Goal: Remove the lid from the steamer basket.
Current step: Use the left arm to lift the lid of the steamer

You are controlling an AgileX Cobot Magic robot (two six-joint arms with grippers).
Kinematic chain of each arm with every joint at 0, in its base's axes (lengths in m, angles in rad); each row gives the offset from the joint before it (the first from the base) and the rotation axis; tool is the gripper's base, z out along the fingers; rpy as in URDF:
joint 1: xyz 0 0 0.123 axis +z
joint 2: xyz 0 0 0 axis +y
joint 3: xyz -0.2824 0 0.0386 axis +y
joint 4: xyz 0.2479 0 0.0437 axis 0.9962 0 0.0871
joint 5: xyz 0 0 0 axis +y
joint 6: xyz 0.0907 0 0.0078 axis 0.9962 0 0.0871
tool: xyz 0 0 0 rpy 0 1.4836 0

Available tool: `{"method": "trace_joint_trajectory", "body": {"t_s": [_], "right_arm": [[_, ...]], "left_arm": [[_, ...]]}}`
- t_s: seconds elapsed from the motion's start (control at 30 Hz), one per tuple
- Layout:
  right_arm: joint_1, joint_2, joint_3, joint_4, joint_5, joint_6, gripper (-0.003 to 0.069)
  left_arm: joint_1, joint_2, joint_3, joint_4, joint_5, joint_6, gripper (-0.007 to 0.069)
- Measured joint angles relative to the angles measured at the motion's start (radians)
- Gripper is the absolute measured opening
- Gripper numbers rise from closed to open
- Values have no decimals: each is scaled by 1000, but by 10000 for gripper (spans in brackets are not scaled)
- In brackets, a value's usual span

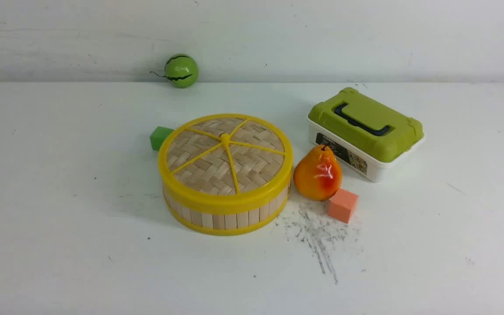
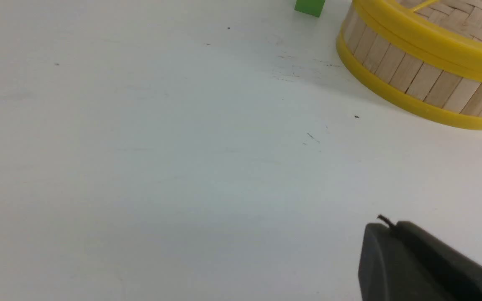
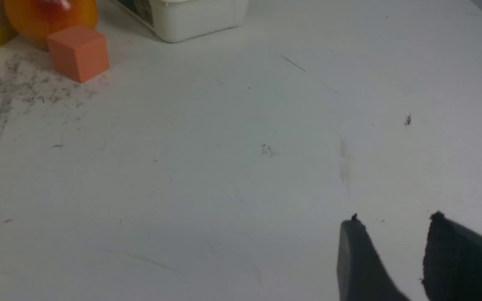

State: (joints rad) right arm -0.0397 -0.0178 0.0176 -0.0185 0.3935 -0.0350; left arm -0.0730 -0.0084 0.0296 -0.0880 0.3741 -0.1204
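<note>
The lid [image 1: 225, 153], a woven tan disc with a yellow rim, spokes and centre knob, sits closed on the steamer basket [image 1: 225, 216], a round tub with light-wood slat walls and yellow rims, mid-table. The basket wall also shows in the left wrist view [image 2: 416, 79], with the lid's rim [image 2: 425, 39] on top. Neither gripper shows in the front view. My left gripper [image 2: 385, 228] has its jaws together, empty, over bare table well short of the basket. My right gripper [image 3: 393, 221] has its jaws apart, empty, over bare table to the right.
A pear [image 1: 317, 173] touches the basket's right side, with an orange cube [image 1: 342, 205] in front of it. A white box with an olive-green lid [image 1: 365, 131] stands at the right. A green cube [image 1: 160, 138] sits behind the basket's left. A small watermelon ball [image 1: 181, 70] lies at the back wall.
</note>
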Motion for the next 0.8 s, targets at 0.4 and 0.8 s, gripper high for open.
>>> {"method": "trace_joint_trajectory", "body": {"t_s": [0.4,0.8], "right_arm": [[0,0,0,0,0,0,240],[0,0,0,0,0,0,240]], "left_arm": [[0,0,0,0,0,0,12],[0,0,0,0,0,0,26]]}}
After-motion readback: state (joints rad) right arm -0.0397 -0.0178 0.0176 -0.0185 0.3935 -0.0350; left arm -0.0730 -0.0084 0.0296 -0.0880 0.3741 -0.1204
